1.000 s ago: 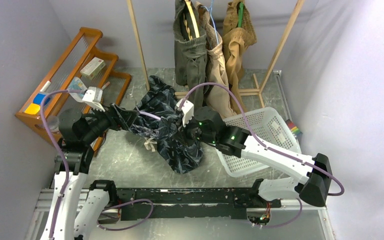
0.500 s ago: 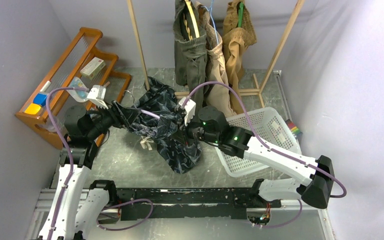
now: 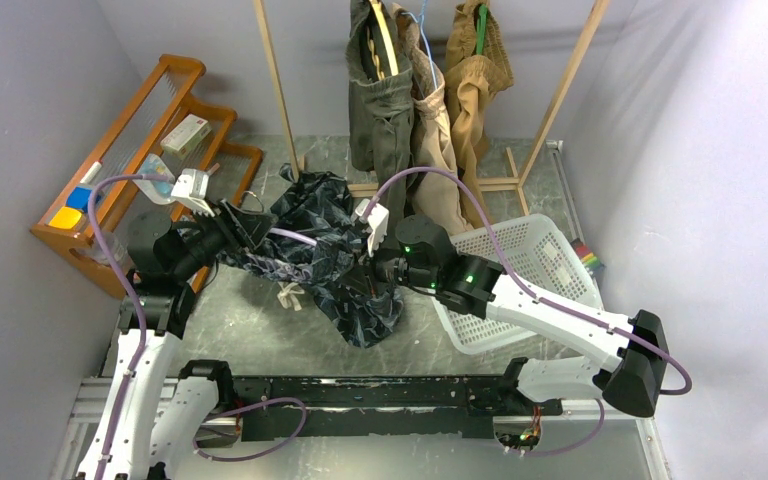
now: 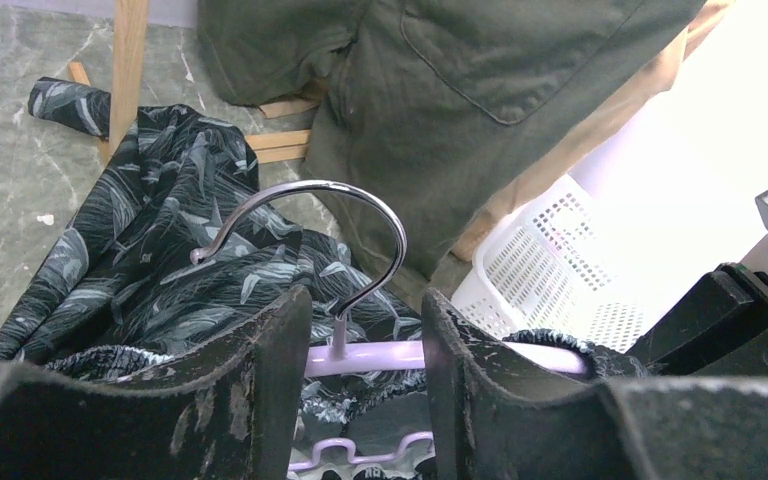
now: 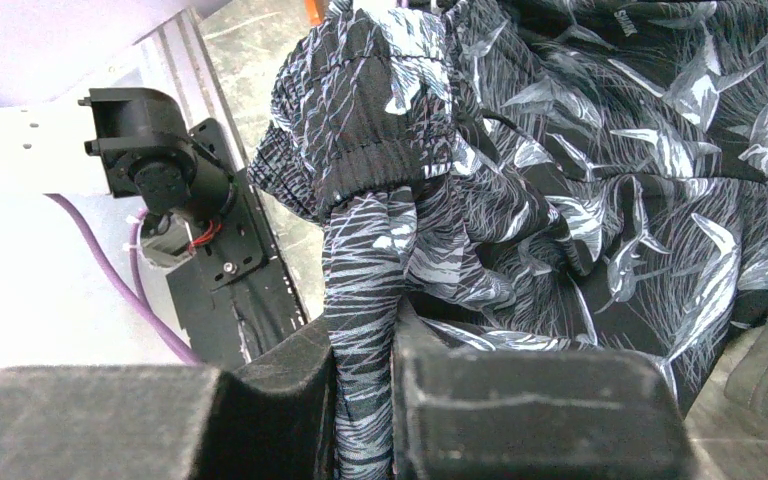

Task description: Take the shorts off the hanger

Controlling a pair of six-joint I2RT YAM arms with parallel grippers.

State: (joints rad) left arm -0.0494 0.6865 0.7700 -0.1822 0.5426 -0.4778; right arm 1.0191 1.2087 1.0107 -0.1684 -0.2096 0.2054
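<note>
While I watch from overhead, the navy shorts [image 3: 335,250] hang bunched between my two arms, just left of the white basket [image 3: 535,250] and off the floor in places, with a pale drawstring end dangling under them. The left gripper [image 3: 245,232] sits at the end of the bundle farthest from the basket, and the right gripper [image 3: 365,275] is buried in the cloth on the basket's side, well short of its rim. Beyond the basket, the olive shorts [image 3: 378,110], the beige shorts [image 3: 440,150] and the tan-brown shorts [image 3: 475,70] hang side by side from the rail. From the left wrist, my fingers [image 4: 260,380] stand apart on either side of the neck of the lilac hanger [image 4: 380,357]; its metal hook [image 4: 360,200] rises free between them, and I see a gap on both sides of the neck, so nothing is pinched there. The leafy navy cloth has that hanger's bar in its open waist, with the basket behind it to the right. From the right wrist, my fingers [image 5: 290,370] are pressed together on a twisted fold of the navy cloth just below its gathered waistband, and the rest of the garment spreads away above them.
</note>
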